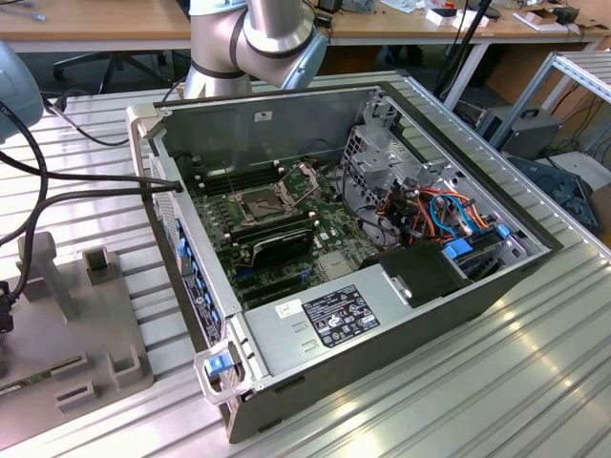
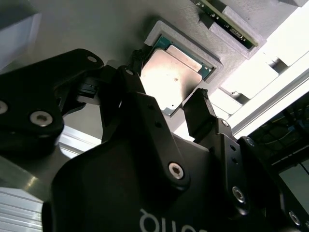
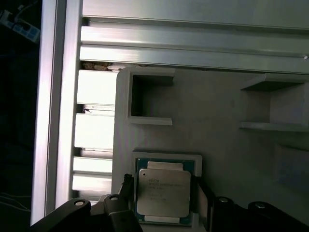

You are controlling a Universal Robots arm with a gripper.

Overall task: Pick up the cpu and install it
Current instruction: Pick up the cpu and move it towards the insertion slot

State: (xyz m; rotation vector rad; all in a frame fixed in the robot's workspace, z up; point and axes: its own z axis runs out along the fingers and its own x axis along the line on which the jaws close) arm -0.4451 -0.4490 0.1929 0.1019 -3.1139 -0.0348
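The cpu [image 2: 171, 79] is a small flat square chip with a silver-grey top on a green board. It lies in a shallow recess of a grey holder block [image 2: 96, 24]. In both wrist views my gripper [image 2: 167, 77] straddles it, with one black finger [image 2: 136, 60] at one edge and the other finger [image 2: 199, 104] at the opposite edge. The jaws are open, with a thin gap at each side of the cpu [image 3: 163, 191]. In the exterior view the dark square socket [image 1: 258, 200] sits on the motherboard inside the open computer case [image 1: 382, 315].
The grey holder block [image 1: 67, 334], with several slots and posts, lies on the ribbed aluminium table at the exterior view's left of the case. Black cables [image 1: 86, 191] run across to the case wall. Drive cages, coloured wires and a power supply [image 1: 329, 315] fill the case.
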